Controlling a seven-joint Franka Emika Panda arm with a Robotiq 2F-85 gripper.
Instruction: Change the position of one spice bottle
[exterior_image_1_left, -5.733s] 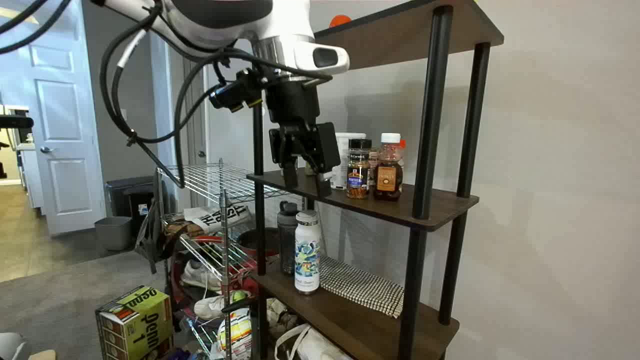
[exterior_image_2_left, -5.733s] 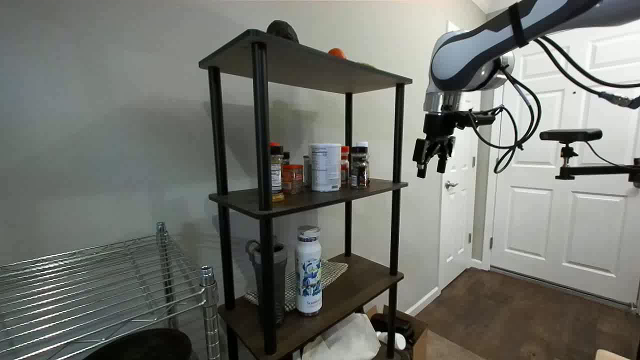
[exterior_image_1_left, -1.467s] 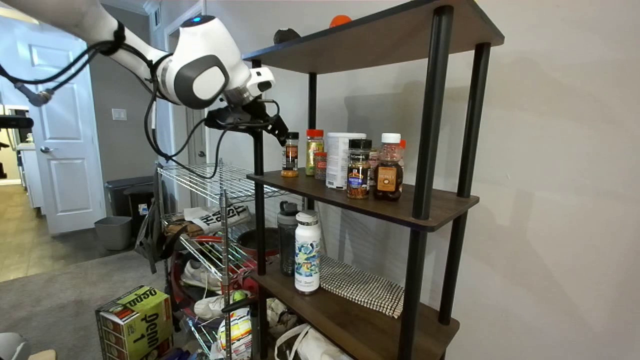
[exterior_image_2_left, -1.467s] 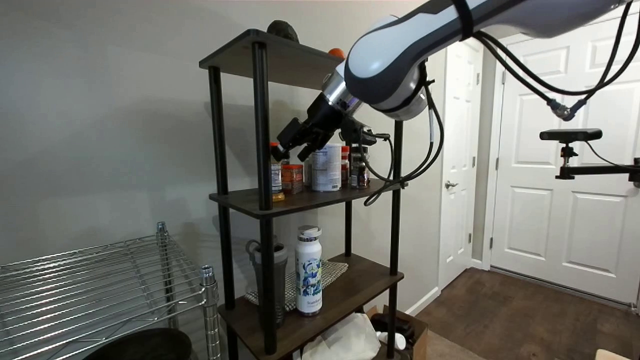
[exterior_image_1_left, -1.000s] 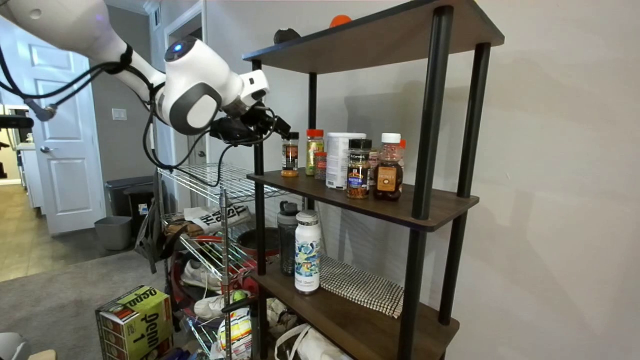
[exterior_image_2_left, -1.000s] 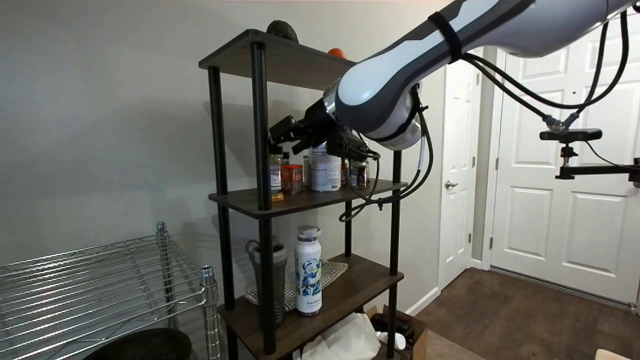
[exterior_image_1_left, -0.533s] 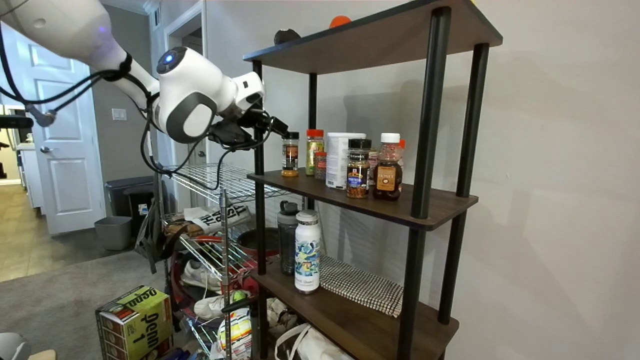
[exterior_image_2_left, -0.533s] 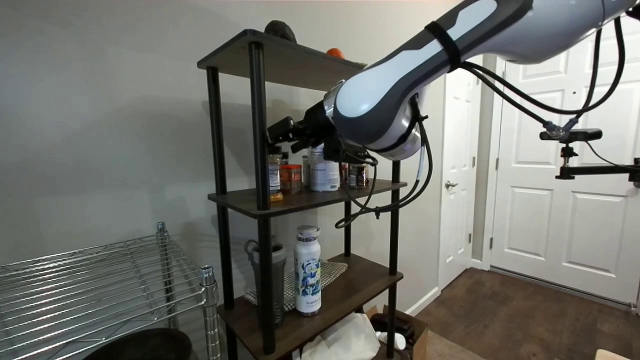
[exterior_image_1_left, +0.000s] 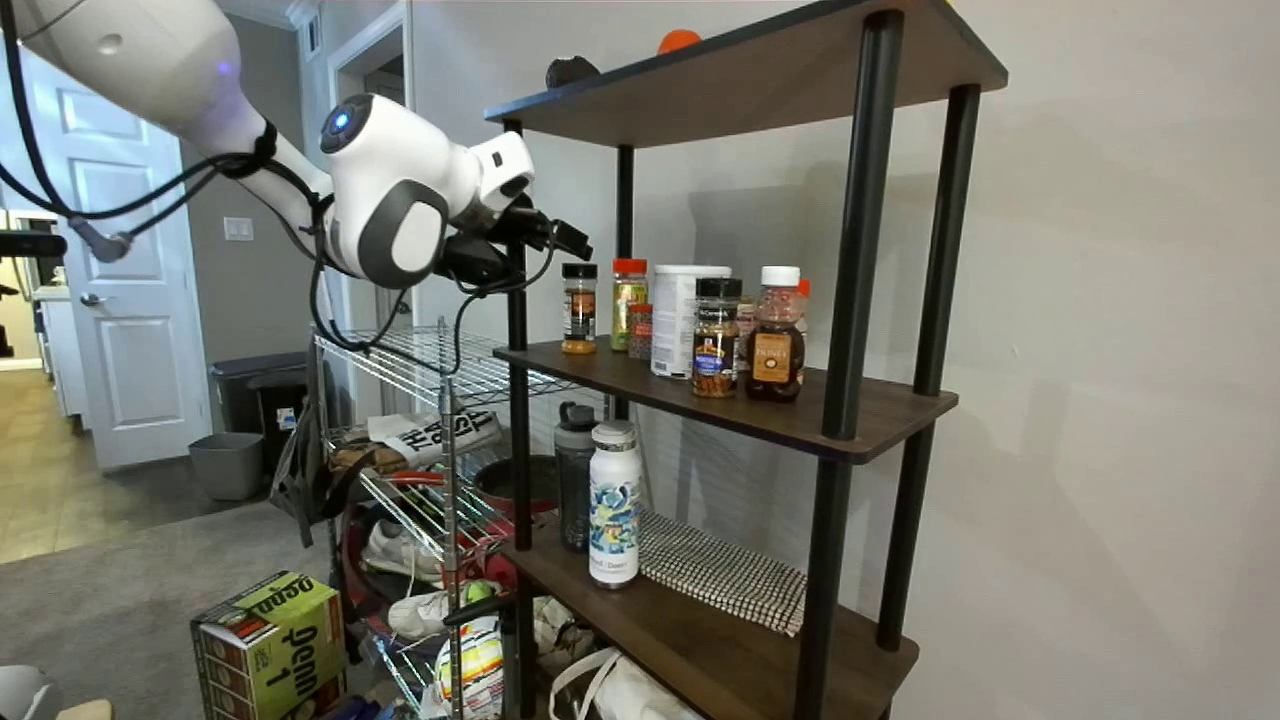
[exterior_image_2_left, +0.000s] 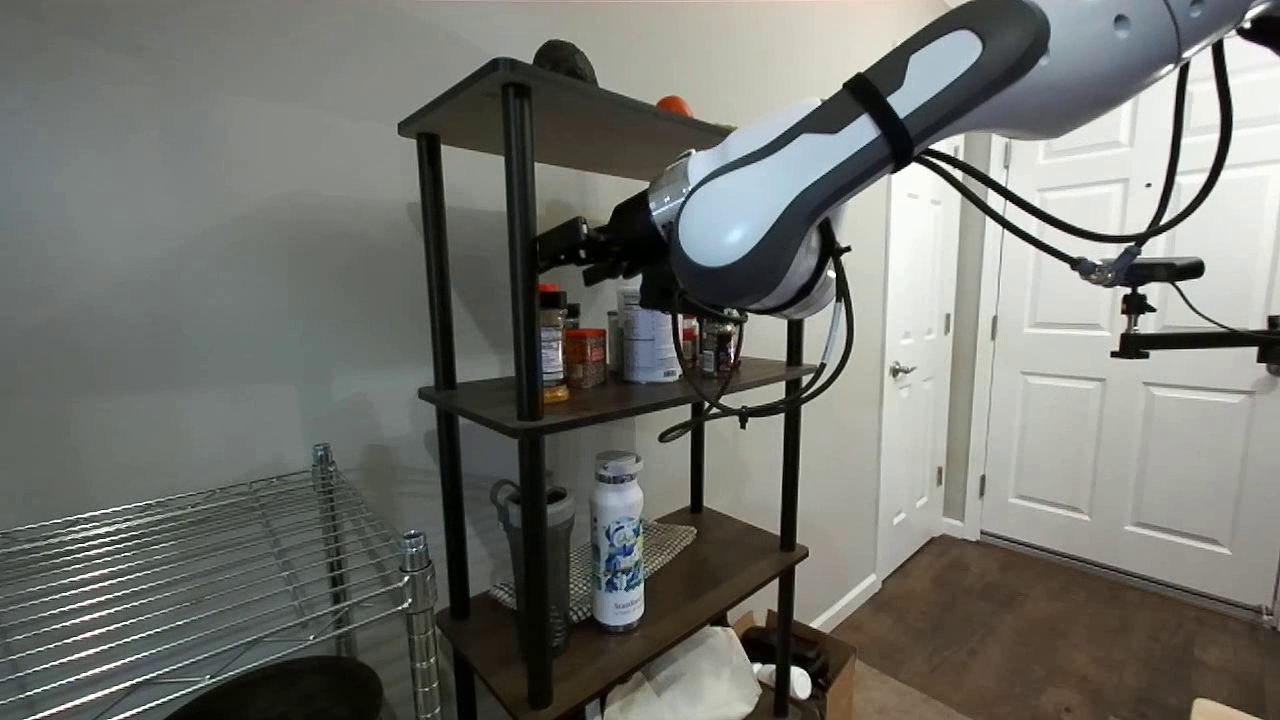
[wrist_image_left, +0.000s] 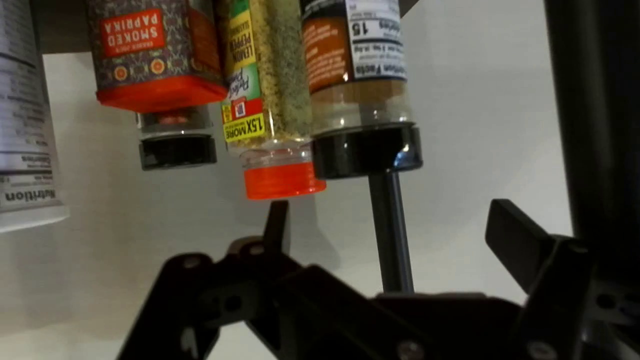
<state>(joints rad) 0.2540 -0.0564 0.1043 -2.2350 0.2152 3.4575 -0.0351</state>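
A spice bottle (exterior_image_1_left: 579, 312) with a black cap and brown contents stands upright at one end of the middle shelf (exterior_image_1_left: 640, 385). It also shows in an exterior view (exterior_image_2_left: 553, 350), partly behind a post, and in the upside-down wrist view (wrist_image_left: 356, 85). My gripper (exterior_image_1_left: 577, 242) reaches in past the post, level with and just above the bottle's cap, not touching it as far as I can see. In an exterior view the gripper (exterior_image_2_left: 575, 260) points inward over the bottle. In the wrist view the gripper (wrist_image_left: 390, 220) is open and empty, its fingers wide apart.
A red-capped lemon pepper bottle (wrist_image_left: 272, 85) and a smoked paprika tin (wrist_image_left: 150, 55) stand close by. A white canister (exterior_image_1_left: 690, 320), a black-capped bottle (exterior_image_1_left: 716, 345) and a honey bottle (exterior_image_1_left: 776, 345) stand farther along. Black shelf posts (exterior_image_1_left: 516, 300) and the top board (exterior_image_1_left: 740, 90) border the gripper.
The arm has swung from the front of the shelf to the end bottle and tilted to reach inward. In the last half second the gripper rose slightly, clearing the bottle's cap. The bottles have not moved.
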